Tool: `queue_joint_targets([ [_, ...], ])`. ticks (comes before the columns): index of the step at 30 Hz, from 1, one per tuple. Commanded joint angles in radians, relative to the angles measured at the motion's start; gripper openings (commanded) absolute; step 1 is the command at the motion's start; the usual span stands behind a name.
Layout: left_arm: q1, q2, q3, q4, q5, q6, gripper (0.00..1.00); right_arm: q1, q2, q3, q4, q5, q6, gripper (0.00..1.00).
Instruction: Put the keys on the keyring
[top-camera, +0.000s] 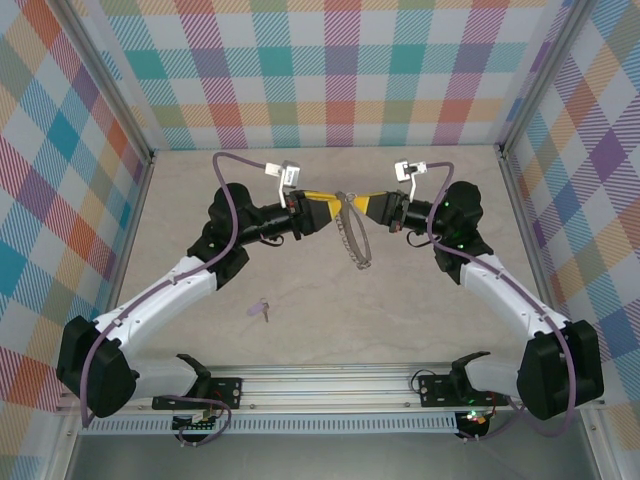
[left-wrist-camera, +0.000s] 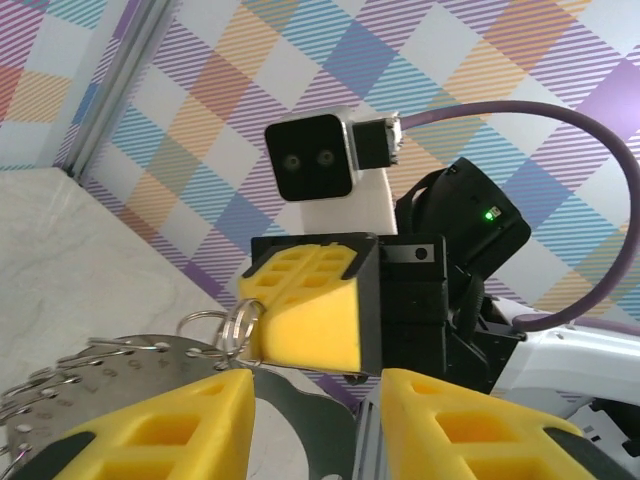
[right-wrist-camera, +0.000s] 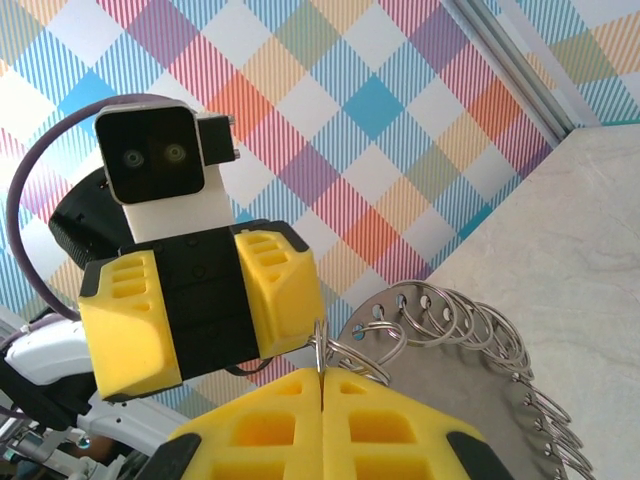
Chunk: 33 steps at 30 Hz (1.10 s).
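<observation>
**Above mid-table: keyring hanging between your two grippers**

Over the middle of the table (top-camera: 420, 320), you are looking at the keyring (top-camera: 352, 240) hanging clear of the surface. It is showing as a silvery, plate-like loop edged with many small wire rings.

Your right gripper (right-wrist-camera: 322, 385) is pinching one small ring at the keyring's upper end. Its yellow fingers are pressing together with only the wire between them.

Your left gripper (left-wrist-camera: 315, 395) is facing it nose to nose. Its jaws are standing partly apart, and in the left wrist view the keyring's flat edge is running through the gap between them. You cannot tell whether either pad is touching the metal.

The key (top-camera: 263, 309), lilac-headed, is lying flat on the table toward the near edge, on the left arm's side. It is sitting well apart from both sets of jaws and from the keyring, with bare tabletop around it.
</observation>
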Motion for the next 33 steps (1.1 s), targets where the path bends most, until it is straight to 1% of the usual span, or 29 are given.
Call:
queue_joint_targets([
  [1, -0.016, 0.014, -0.007, 0.07, 0.003, -0.011, 0.37, 0.01, 0.013, 0.005, 0.093, 0.019, 0.05, 0.0],
  [9, -0.025, 0.051, 0.004, 0.093, 0.001, -0.017, 0.34, 0.018, 0.045, 0.006, 0.169, 0.015, 0.111, 0.0],
  [17, -0.027, 0.077, 0.011, 0.109, -0.013, -0.017, 0.33, 0.032, 0.045, 0.004, 0.171, 0.016, 0.109, 0.0],
  [20, -0.027, 0.073, 0.012, 0.084, -0.021, 0.007, 0.33, 0.035, 0.037, 0.002, 0.155, 0.021, 0.098, 0.0],
  [26, -0.027, 0.018, -0.003, -0.001, -0.089, 0.078, 0.33, 0.034, 0.019, 0.002, 0.103, 0.037, 0.062, 0.0],
  [33, -0.026, -0.02, -0.02, -0.047, -0.126, 0.114, 0.33, 0.034, 0.019, -0.004, 0.102, 0.043, 0.062, 0.0],
])
